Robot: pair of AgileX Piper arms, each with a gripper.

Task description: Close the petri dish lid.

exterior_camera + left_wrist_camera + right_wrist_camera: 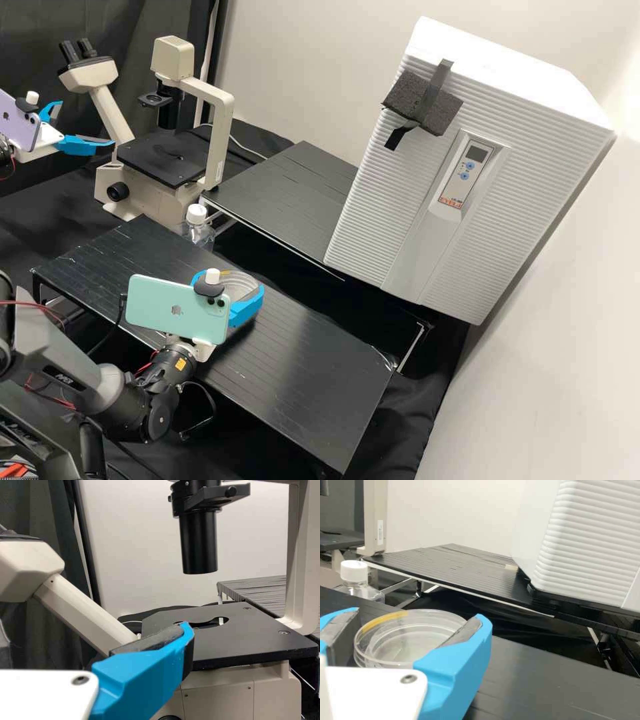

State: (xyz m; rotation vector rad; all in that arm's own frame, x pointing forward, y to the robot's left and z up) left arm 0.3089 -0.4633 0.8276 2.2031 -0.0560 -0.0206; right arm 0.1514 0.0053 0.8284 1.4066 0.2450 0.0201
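In the high view my left gripper (87, 123) hangs at the upper left beside the microscope, fingers spread with nothing between them. One finger of the left gripper (186, 631) shows in the left wrist view, in front of the microscope stage. Low over the front black shelf, my right gripper (230, 283) has its fingers on opposite sides of the clear petri dish (238, 285). The right wrist view shows the right gripper (418, 617) with its pads against the round petri dish (410, 635), yellow marking on its rim. Whether lid and base are fully together I cannot tell.
The microscope (217, 113) stands at the back left, its black stage (235, 635) facing the left gripper. A capped clear bottle (198, 227) is behind the front shelf (313, 373). Farther back are a second shelf (287, 200) and a large white ribbed box (393, 200).
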